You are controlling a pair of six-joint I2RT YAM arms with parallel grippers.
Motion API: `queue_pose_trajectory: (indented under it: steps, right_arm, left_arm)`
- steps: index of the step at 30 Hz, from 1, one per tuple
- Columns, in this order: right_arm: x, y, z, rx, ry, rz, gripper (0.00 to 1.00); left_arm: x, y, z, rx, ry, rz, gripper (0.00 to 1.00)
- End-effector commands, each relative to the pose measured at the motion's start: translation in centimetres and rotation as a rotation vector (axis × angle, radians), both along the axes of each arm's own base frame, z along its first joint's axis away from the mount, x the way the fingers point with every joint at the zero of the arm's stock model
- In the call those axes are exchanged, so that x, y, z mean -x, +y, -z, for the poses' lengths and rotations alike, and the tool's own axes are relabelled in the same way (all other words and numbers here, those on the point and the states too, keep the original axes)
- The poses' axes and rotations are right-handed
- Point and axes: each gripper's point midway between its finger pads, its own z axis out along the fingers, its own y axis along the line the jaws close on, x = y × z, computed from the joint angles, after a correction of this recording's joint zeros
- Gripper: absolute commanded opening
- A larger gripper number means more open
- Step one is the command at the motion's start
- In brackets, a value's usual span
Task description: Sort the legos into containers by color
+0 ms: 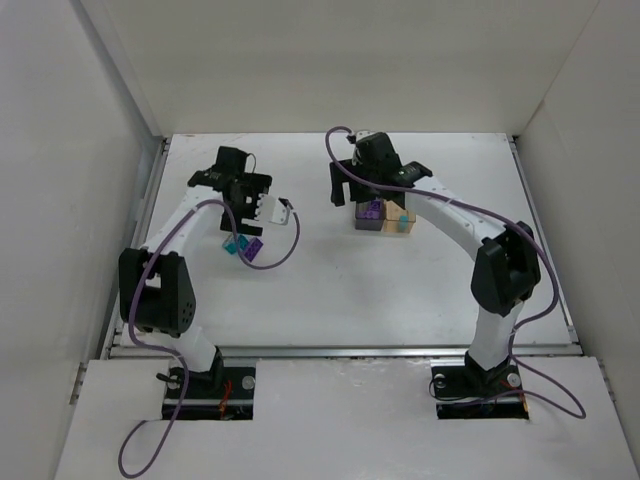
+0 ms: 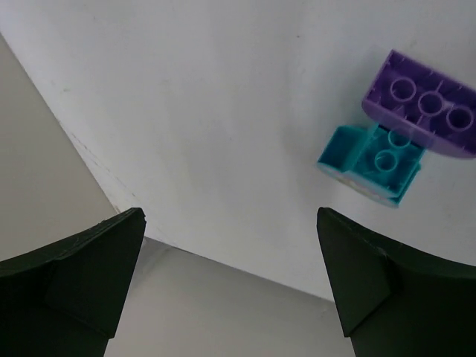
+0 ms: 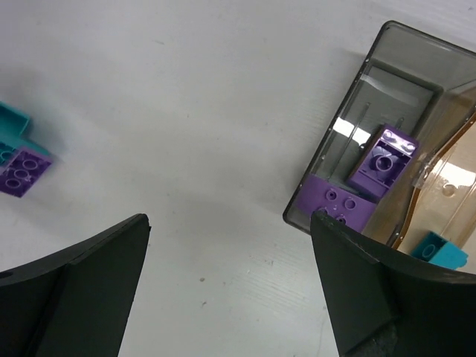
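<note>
Our left gripper (image 2: 229, 222) and right gripper (image 3: 229, 222) are wide open, empty. We see purple legos (image 3: 381, 163) in the grey bin (image 3: 405, 59).

White table (image 1: 400, 290) bears grey bin (image 3: 405, 78), amber bin (image 3: 450, 186), purple brick (image 2: 424, 104), teal brick (image 2: 372, 160).

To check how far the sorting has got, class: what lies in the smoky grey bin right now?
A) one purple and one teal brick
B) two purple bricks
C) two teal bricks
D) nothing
B: the right wrist view shows two purple bricks inside the grey bin, while the teal brick sits in the amber bin beside it.
</note>
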Motion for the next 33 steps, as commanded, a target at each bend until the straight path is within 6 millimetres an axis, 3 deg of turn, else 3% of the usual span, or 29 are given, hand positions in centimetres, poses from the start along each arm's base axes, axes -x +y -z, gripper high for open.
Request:
queue_pose_trajectory:
  steps: [1, 6, 10, 14, 18, 19, 22, 26, 27, 29, 32, 33]
  right_arm:
    - [0.3, 0.7, -3.8, -0.054, -0.099, -0.058, 0.94]
    - [0.5, 0.4, -3.4, -0.032, -0.108, -0.075, 0.95]
    - [0.0, 0.7, -2.6, -0.046, -0.09, -0.091, 0.95]
    - [0.0, 1.5, -2.1, -0.069, -0.073, -0.111, 0.95]
    - [0.0, 1.7, -2.0, -0.076, -0.059, -0.112, 0.95]
    - [0.0, 1.7, -2.0, -0.076, -0.059, -0.112, 0.95]
    - [0.3, 1.3, -1.6, -0.064, -0.054, -0.102, 0.95]
    - [0.6, 1.2, -2.1, -0.074, -0.056, -0.097, 0.95]
    - [0.6, 1.2, -2.1, -0.074, -0.056, -0.097, 0.95]
    - [0.9, 1.3, -3.1, -0.096, -0.067, -0.099, 0.95]
    - [1.3, 0.6, -4.5, -0.107, -0.077, -0.098, 0.95]
    - [1.5, 0.3, -4.8, -0.118, -0.076, -0.1, 0.95]
  left_arm:
    - [5.3, 1.5, 2.4, -0.155, 0.292, 0.24, 1.0]
    - [8.6, 1.9, 5.3, -0.198, 0.419, 0.27, 1.0]
    - [9.1, 1.9, 6.2, -0.18, 0.459, 0.228, 1.0]
    - [7.8, 0.8, 7.6, -0.097, 0.428, 0.124, 0.98]
    - [7.2, 0.1, 8.7, -0.059, 0.463, 0.074, 0.83]
    - [7.1, 0.1, 9.0, -0.059, 0.463, 0.074, 0.71]
    - [7.5, 0.2, 9.8, -0.06, 0.472, 0.074, 0.58]
    - [8.2, 0.4, 10.2, -0.061, 0.474, 0.074, 0.31]
    - [8.3, 0.4, 10.2, -0.057, 0.477, 0.058, 0.18]
    - [8.5, 0.3, 10.2, -0.038, 0.487, 0.02, 0.03]
    - [8.0, -0.4, 9.0, 0.012, 0.462, -0.025, 0.0]
    - [7.0, -1.6, 7.3, 0.082, 0.424, -0.026, 0.0]
